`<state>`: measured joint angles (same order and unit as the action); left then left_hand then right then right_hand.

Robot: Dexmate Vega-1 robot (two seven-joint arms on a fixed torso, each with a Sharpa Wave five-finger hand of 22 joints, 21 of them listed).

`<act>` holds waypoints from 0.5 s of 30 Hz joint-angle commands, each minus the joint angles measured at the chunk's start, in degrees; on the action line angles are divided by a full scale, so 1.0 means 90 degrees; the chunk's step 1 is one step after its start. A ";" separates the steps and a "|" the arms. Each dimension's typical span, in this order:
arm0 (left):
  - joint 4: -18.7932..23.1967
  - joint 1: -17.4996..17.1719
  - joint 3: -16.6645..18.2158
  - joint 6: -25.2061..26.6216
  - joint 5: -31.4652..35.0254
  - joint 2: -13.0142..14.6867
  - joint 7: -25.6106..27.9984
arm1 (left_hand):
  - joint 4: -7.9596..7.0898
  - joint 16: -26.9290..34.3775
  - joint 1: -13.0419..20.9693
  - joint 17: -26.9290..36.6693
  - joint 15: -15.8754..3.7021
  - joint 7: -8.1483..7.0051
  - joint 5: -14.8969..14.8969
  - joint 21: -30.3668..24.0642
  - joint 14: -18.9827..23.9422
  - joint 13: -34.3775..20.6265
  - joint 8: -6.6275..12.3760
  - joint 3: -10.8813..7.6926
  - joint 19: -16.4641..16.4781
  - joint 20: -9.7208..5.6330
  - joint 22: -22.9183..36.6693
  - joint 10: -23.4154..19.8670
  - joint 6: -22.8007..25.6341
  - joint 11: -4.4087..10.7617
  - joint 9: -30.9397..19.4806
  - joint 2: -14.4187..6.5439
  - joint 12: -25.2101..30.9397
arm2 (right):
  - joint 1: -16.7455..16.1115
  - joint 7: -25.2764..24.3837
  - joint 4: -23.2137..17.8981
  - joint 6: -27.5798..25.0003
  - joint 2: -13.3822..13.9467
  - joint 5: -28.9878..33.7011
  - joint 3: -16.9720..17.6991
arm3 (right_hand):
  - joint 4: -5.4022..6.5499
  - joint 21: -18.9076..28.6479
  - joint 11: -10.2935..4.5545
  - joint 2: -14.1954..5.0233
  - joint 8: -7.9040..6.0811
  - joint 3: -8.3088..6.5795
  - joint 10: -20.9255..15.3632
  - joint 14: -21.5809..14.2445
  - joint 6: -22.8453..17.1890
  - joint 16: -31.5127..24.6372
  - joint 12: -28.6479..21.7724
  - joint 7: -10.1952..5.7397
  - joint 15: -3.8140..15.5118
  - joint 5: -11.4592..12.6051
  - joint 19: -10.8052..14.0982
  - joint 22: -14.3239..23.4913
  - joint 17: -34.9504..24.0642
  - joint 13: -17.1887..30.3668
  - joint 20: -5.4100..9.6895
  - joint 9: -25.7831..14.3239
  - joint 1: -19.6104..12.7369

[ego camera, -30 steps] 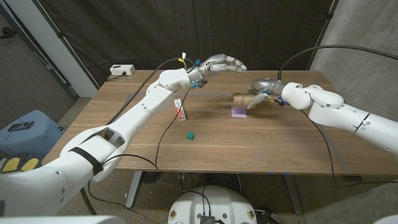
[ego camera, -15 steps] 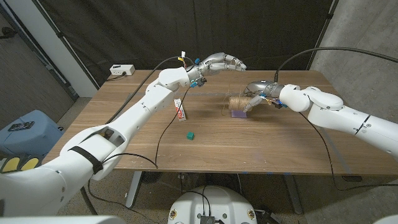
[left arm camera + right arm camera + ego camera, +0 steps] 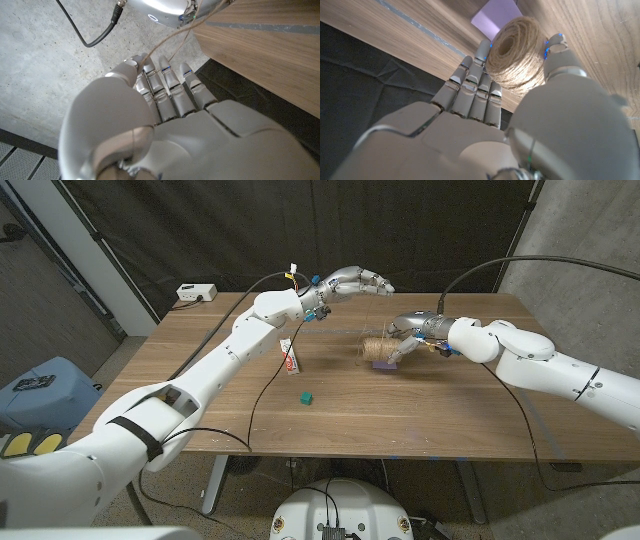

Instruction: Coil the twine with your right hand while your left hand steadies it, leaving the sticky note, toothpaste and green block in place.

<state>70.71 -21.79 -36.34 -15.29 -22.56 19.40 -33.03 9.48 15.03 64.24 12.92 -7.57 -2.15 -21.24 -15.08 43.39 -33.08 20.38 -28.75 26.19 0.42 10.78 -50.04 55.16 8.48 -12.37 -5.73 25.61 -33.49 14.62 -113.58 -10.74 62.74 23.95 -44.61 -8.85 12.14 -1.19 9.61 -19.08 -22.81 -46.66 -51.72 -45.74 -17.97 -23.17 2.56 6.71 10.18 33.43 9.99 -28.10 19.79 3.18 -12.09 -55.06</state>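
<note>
twine ball [image 3: 378, 348] | in right hand [image 3: 408, 332] (over sticky note [image 3: 496, 15])

twine [image 3: 379, 347] tan | sticky note [image 3: 385, 364] purple | block [image 3: 304, 397] green | toothpaste [image 3: 290, 358] white-red

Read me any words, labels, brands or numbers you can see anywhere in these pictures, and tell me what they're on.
Nothing can be read.
White toothpaste tube with red print: print too small and blurred to read.
Blue bin's dark label, beside the table: blurred.
Purple sticky note: blank.
</note>
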 commanded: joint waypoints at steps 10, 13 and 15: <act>-0.0133 0.0038 0.0052 -0.0079 0.0147 0.0081 0.0249 | 0.0004 -0.0020 0.0003 0.0042 0.0008 -0.0025 -0.0039 -0.0002 -0.0064 -0.0023 0.0020 0.0038 -0.0061 -0.0011 0.0024 -0.0016 -0.0041 0.0005 -0.0018 -0.0013 -0.0057 | -0.0139 -0.0042 -0.0440 0.0200 0.0171 -0.0003 0.0147 | -0.0021 -0.0030 -0.0953 -0.1080 -0.0029 0.0033 -0.1058 -0.0049 -0.1291 0.0050 0.0021 -0.1243 0.0778 0.0024 0.0068 0.0020 -0.0040 0.0019 0.0525 -0.0037 -0.0996; -0.0222 0.0081 0.0051 -0.0117 0.0147 0.0051 0.0243 | -0.0001 -0.0025 -0.0002 0.0044 0.0014 -0.0003 -0.0039 -0.0002 -0.0073 -0.0027 0.0019 0.0040 -0.0061 -0.0009 0.0024 -0.0026 -0.0044 0.0006 -0.0018 -0.0016 -0.0062 | -0.0172 -0.0090 -0.0505 0.0288 0.0194 -0.0019 0.0170 | -0.0025 -0.0030 -0.0955 -0.1081 -0.0028 0.0035 -0.1050 -0.0048 -0.1292 0.0058 0.0026 -0.1234 0.0784 0.0024 0.0068 0.0020 -0.0042 0.0021 0.0526 -0.0037 -0.1001; -0.0275 0.0112 0.0044 -0.0147 0.0163 0.0032 0.0247 | 0.0000 -0.0031 -0.0001 0.0043 0.0009 -0.0012 -0.0040 0.0000 -0.0082 -0.0030 0.0022 0.0039 -0.0066 -0.0012 0.0024 -0.0028 -0.0036 0.0015 -0.0018 -0.0016 -0.0065 | -0.0191 -0.0120 -0.0539 0.0353 0.0216 -0.0021 0.0185 | -0.0021 -0.0030 -0.0962 -0.1085 -0.0026 0.0038 -0.1050 -0.0055 -0.1287 0.0059 0.0030 -0.1226 0.0779 0.0024 0.0068 0.0020 -0.0044 0.0020 0.0525 -0.0037 -0.0998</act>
<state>70.16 -21.78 -35.94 -15.47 -21.61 20.11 -31.27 9.48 14.82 64.24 13.20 -7.47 -2.46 -21.24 -15.08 42.86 -33.12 20.39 -28.76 25.87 0.10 10.78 -50.04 54.84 8.48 -12.36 -5.73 25.17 -34.48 14.47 -116.64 -9.65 63.98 24.10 -43.59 -9.09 12.14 -1.08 9.44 -18.95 -22.56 -47.16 -51.72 -45.74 -17.48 -22.75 2.54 6.70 10.12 33.43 9.99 -28.33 19.79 3.18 -12.13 -54.88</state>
